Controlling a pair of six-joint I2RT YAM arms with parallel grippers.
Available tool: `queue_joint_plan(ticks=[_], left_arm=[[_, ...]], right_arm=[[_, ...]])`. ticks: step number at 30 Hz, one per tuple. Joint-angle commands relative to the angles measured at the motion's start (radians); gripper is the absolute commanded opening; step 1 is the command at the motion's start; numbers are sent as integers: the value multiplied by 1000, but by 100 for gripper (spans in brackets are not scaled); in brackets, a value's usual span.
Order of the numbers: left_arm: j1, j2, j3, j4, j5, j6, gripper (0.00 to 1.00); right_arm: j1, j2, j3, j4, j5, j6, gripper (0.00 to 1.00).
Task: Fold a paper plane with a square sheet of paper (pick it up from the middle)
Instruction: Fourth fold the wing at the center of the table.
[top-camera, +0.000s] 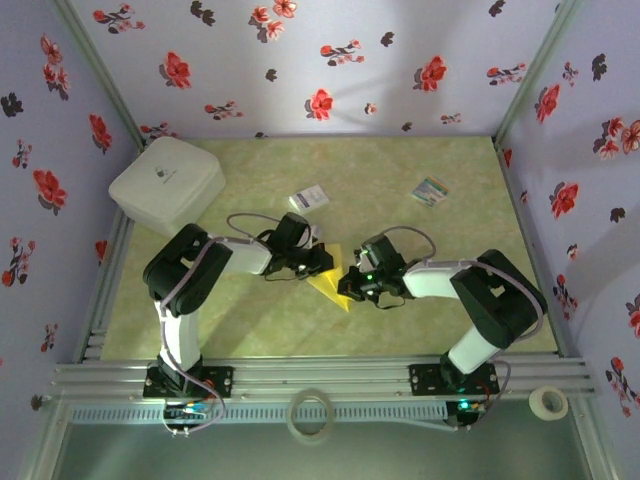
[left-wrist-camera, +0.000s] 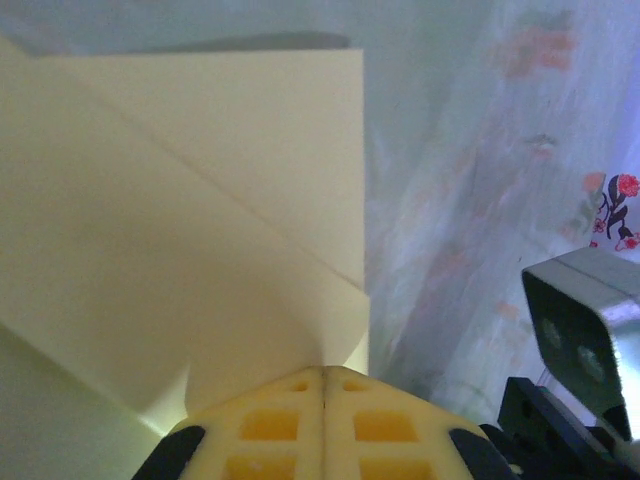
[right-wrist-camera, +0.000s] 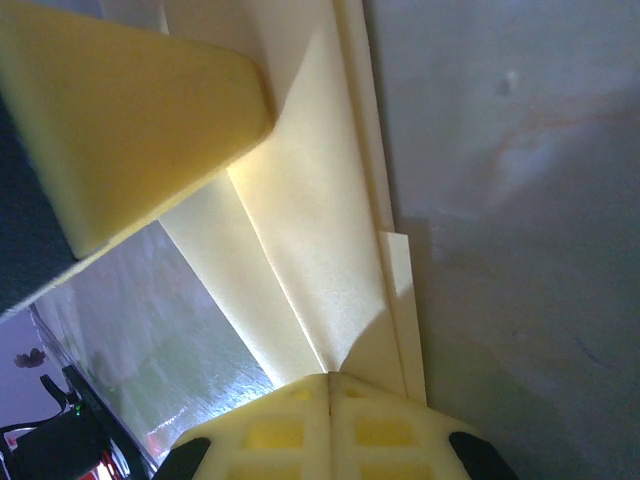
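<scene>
The yellow sheet of paper (top-camera: 328, 286) is folded into a pointed, layered paper plane shape and is held above the table between the two arms. My left gripper (top-camera: 318, 263) is shut on its upper edge. In the left wrist view the fingertips (left-wrist-camera: 323, 371) pinch the paper (left-wrist-camera: 180, 250), which has diagonal creases. My right gripper (top-camera: 351, 286) is shut on the other side. In the right wrist view it (right-wrist-camera: 328, 376) clamps the long folded layers (right-wrist-camera: 310, 230). The left gripper's yellow finger (right-wrist-camera: 130, 110) shows at the upper left of that view.
A white box (top-camera: 167, 183) stands at the back left. A small white card with blue print (top-camera: 309, 198) and a striped card (top-camera: 431, 190) lie toward the back. Two tape rolls (top-camera: 311, 413) (top-camera: 547, 402) sit in front of the rail.
</scene>
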Motion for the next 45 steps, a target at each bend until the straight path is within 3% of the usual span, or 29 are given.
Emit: queue_joint_plan(ticks=[1,3,13,31,45], left_arm=[[0,-52,27,-57,2,29,4],[-4,-67,23,-76,-6,23,0],[-53,-34,13,-106,-1,13,0],[-40,20,1,-132,-50,46,0],[-56,-69,-1,-144,-13,2,0]], right_arm=[[-5,20,-50,-98,50,-21,0],[-6,16,-50,-102,62,-21,0],[-17,-2,-68,-86,60,-16,0],[-21,7,-78,-82,62,-18,0],[-24,-1,-83,-75,66,-15,0]])
